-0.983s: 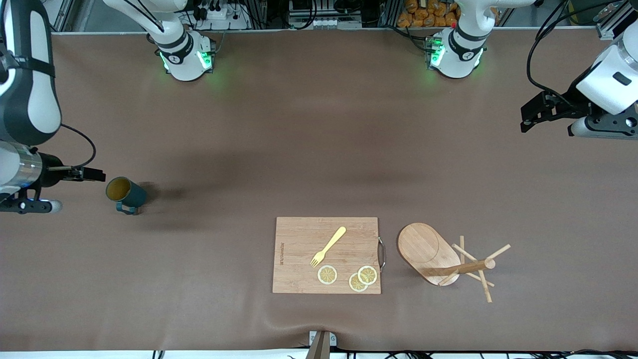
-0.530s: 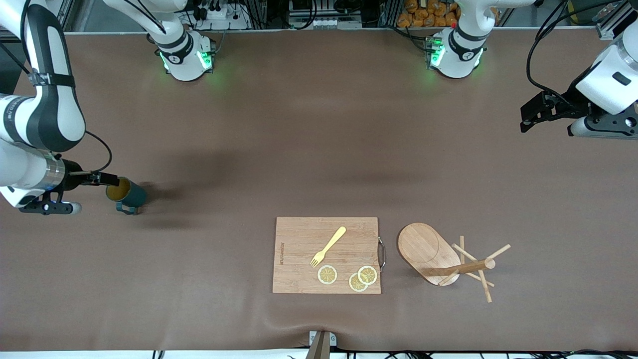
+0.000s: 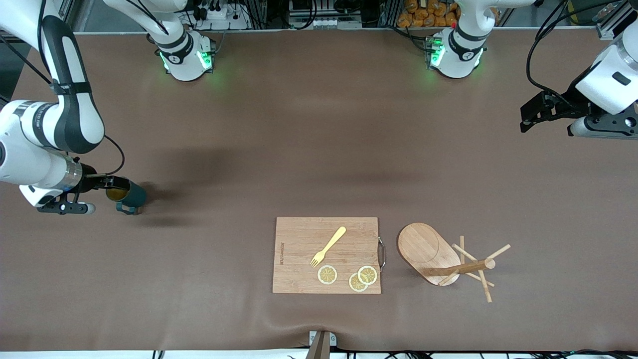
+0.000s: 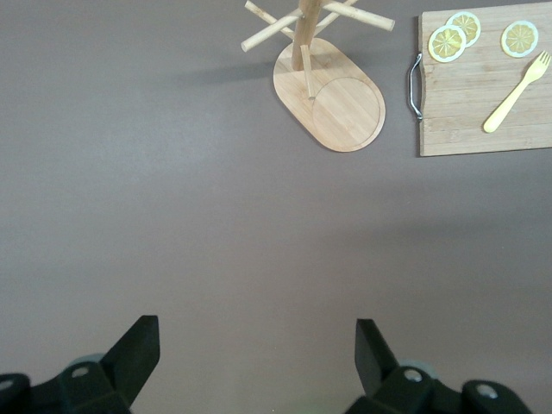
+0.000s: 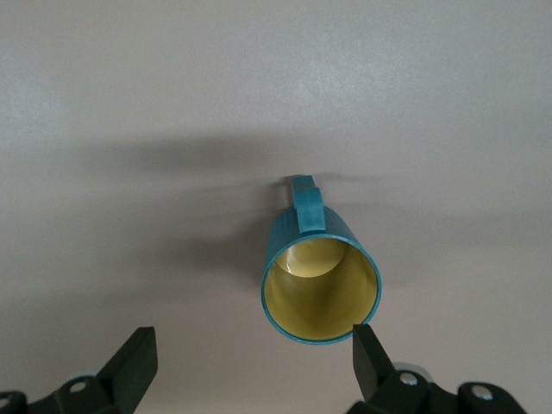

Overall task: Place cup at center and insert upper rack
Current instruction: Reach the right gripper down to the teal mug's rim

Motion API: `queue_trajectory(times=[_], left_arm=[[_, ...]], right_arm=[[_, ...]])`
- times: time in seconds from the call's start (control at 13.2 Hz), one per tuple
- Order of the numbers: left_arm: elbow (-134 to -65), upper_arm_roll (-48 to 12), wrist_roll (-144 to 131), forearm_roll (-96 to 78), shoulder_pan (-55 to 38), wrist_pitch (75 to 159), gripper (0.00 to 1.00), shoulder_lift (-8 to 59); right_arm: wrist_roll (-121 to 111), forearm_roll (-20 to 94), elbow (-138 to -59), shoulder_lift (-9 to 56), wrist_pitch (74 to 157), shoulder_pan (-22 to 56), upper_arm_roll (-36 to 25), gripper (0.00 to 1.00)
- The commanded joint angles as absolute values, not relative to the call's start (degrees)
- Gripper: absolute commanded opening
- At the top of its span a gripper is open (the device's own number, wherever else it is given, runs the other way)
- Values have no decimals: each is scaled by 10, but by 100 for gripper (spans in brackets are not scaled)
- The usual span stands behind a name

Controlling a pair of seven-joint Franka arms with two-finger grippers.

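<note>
The dark teal cup (image 3: 133, 196) with a yellowish inside stands upright on the brown table near the right arm's end. My right gripper (image 3: 113, 182) is open and hangs just over the cup's rim. In the right wrist view the cup (image 5: 319, 285) sits off to one side of the right gripper (image 5: 252, 358), with one fingertip (image 5: 366, 349) at its rim. The bamboo mug tree (image 3: 428, 249) stands on its oval base beside the cutting board; it also shows in the left wrist view (image 4: 332, 95). My left gripper (image 3: 528, 118) is open and empty, waiting high over the left arm's end (image 4: 254, 345).
A rectangular bamboo cutting board (image 3: 299, 254) lies near the front camera at the table's middle. It carries a yellow fork (image 3: 329, 246) and three lemon slices (image 3: 327, 274). The board has a metal handle (image 3: 382, 253) facing the mug tree.
My right arm has moved toward the cup, bringing its open gripper from higher up to just over its rim. The cup, mug tree and left arm have not moved.
</note>
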State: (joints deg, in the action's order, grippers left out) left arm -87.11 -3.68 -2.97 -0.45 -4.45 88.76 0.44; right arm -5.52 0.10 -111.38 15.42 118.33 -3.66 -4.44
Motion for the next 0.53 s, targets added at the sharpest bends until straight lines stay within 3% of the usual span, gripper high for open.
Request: queue_trajectory(times=[0.0,0.45], left_arm=[[-860,-40,-37,2,-47,887,100,9],[-860,-41,-37,1,-46,886,100,9]], right_arm=[[-59,4,-1130,148,1190,-40,-41,100],[-56,4,-1133,159,1192,-40,-41,100]])
